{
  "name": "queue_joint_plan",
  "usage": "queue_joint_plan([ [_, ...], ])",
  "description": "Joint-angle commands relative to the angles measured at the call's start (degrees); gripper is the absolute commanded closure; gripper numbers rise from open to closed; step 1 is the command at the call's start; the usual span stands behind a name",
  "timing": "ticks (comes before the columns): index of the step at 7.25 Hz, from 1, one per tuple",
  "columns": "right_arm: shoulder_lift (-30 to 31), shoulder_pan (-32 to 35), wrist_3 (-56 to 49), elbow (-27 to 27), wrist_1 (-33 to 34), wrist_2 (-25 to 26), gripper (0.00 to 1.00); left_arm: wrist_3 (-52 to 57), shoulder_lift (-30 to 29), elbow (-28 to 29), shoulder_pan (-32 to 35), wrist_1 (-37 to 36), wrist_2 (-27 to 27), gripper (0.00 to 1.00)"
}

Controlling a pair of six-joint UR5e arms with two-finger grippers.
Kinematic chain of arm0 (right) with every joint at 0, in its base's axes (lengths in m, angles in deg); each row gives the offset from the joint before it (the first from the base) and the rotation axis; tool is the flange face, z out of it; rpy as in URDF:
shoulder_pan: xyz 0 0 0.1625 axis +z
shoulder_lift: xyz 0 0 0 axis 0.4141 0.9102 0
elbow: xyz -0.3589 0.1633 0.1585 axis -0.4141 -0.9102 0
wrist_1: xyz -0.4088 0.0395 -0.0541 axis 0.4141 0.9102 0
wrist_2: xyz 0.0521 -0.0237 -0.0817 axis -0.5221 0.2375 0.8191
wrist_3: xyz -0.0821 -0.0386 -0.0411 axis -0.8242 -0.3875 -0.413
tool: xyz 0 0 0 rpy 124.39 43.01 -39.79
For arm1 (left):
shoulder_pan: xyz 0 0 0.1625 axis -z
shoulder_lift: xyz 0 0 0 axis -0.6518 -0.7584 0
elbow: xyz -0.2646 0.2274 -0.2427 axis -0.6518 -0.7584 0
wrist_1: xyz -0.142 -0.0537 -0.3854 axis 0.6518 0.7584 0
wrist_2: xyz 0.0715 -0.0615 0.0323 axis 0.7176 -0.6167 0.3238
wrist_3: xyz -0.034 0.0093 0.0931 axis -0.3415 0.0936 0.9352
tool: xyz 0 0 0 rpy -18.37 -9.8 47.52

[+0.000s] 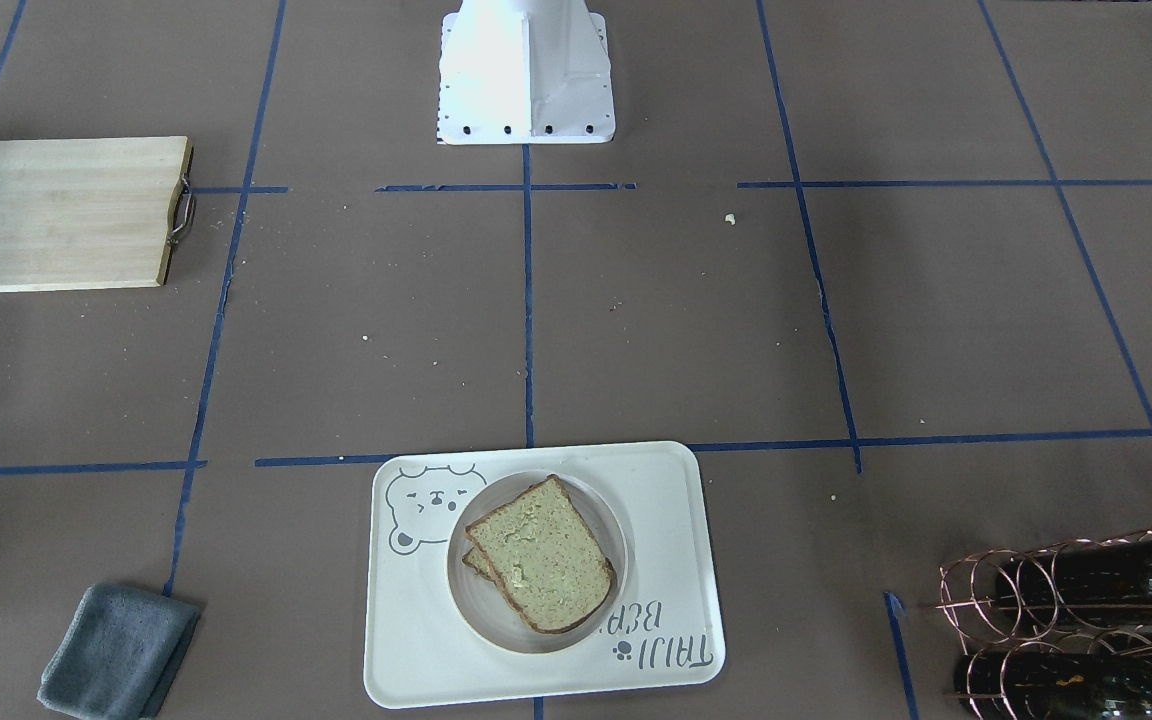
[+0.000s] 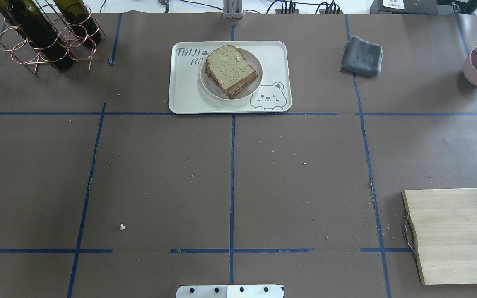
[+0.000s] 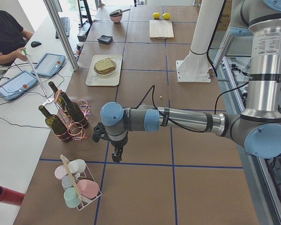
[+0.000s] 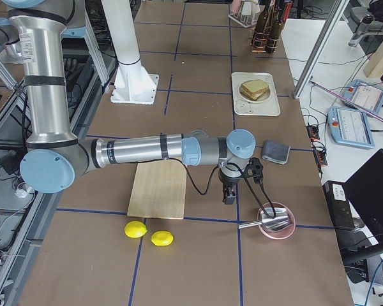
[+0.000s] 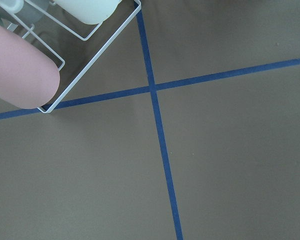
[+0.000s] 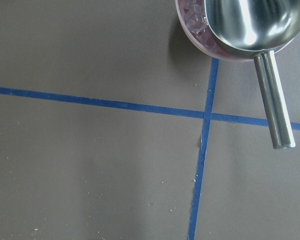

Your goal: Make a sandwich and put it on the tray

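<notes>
The sandwich (image 1: 539, 553), two stacked bread slices with dark crust, lies on a small round white plate (image 1: 476, 610) on the cream bear tray (image 1: 416, 640) at the table's far middle; it also shows in the overhead view (image 2: 231, 68). The egg is hidden between the slices. My left gripper (image 3: 116, 157) shows only in the exterior left view, pointing down over bare table near the cup rack, far from the tray. My right gripper (image 4: 229, 199) shows only in the exterior right view, near the pink bowl. I cannot tell whether either is open or shut.
A wooden cutting board (image 2: 458, 236) lies near right. A grey cloth (image 2: 362, 56) lies right of the tray. A copper rack with wine bottles (image 2: 44, 37) stands far left. A pink bowl with a metal scoop (image 6: 240, 25) and a cup rack (image 5: 65, 50) sit at the table's ends.
</notes>
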Motion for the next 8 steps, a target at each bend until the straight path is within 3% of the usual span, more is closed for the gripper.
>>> queue_joint_plan([
  [1,0.1,0.0,0.0,0.2,-0.1,-0.1,0.0,-0.7,0.5,0.0,0.1,-0.9,-4.4,0.0],
  [3,0.3,0.0,0.0,0.1,-0.1,-0.3,0.0,-6.0,2.7,-0.9,0.0,-0.2,-5.4,0.0],
  [8,0.3,0.0,0.4,0.1,-0.1,-0.3,0.0,-7.1,3.7,-3.3,0.1,-0.5,-3.7,0.0],
])
